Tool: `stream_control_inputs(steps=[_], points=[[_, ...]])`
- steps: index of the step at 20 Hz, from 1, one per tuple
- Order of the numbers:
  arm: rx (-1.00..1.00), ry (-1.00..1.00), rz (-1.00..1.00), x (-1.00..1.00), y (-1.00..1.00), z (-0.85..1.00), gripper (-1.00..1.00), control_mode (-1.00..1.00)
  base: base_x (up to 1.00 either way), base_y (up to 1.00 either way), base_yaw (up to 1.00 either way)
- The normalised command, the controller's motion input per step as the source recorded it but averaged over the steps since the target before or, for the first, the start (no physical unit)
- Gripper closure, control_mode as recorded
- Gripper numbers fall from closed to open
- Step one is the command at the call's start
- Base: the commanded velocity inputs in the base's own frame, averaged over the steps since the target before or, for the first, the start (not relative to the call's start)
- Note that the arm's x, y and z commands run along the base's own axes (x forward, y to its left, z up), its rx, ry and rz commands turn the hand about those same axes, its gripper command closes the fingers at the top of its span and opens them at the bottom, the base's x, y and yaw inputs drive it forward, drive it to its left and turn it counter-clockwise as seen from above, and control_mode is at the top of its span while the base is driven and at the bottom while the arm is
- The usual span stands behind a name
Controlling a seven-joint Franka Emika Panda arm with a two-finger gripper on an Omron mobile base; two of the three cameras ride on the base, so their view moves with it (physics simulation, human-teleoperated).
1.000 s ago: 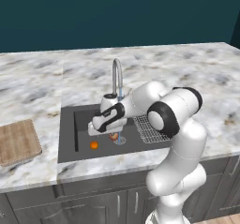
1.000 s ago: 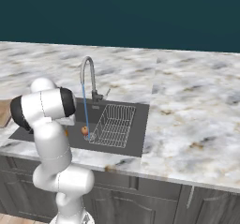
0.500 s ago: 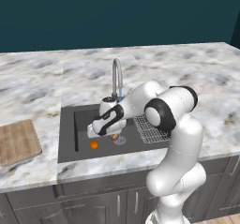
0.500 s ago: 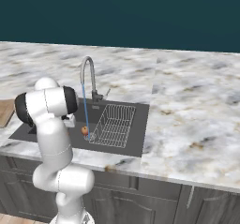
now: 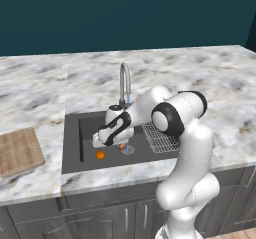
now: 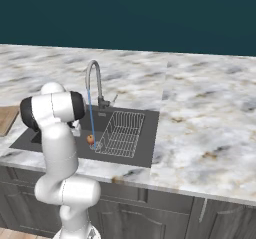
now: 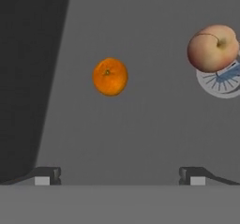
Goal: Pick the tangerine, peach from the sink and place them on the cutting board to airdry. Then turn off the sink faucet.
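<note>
The tangerine (image 7: pixel 110 76), a plain orange ball, lies on the dark floor of the sink (image 5: pixel 75 133), left of the peach (image 7: pixel 213 48). The peach, red and cream, rests against the round drain (image 7: pixel 225 80). My gripper (image 7: pixel 119 177) hangs open above the basin, with the tangerine ahead of the gap and nothing between the fingertips (image 7: pixel 47 176). From the left base, the gripper (image 5: pixel 97 143) sits just above the tangerine (image 5: pixel 100 155), and the hand partly hides the peach (image 5: pixel 122 146). The sink faucet (image 5: pixel 123 83) pours a thin blue stream (image 6: pixel 90 113). The cutting board (image 5: pixel 17 152) lies on the counter to the left.
A wire rack (image 6: pixel 120 133) fills the right part of the basin. The sink's left wall (image 7: pixel 28 78) rises dark beside the tangerine. Marble counter (image 5: pixel 210 83) surrounds the sink, with cabinet fronts below.
The arm has shifted only slightly over the sink. Both fruits lie where they were, and the gripper stays open.
</note>
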Motion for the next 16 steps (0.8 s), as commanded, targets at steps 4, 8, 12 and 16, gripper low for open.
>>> stream_control_inputs(steps=[4, 8, 12, 16], points=[[0.03, -0.04, 0.0, 0.09, 0.01, -0.07, -1.0, -1.0, 0.0, 0.0, 0.0], [0.03, -0.02, 0.0, 0.07, 0.0, -0.1, -1.0, -1.0, 0.0, 0.0, 0.0], [0.03, -0.01, 0.0, 0.07, 0.01, -0.14, -1.0, -1.0, 0.0, 0.0, 0.0], [0.04, 0.0, 0.0, 0.07, 0.0, -0.1, -1.0, -1.0, 0.0, 0.0, 0.0]])
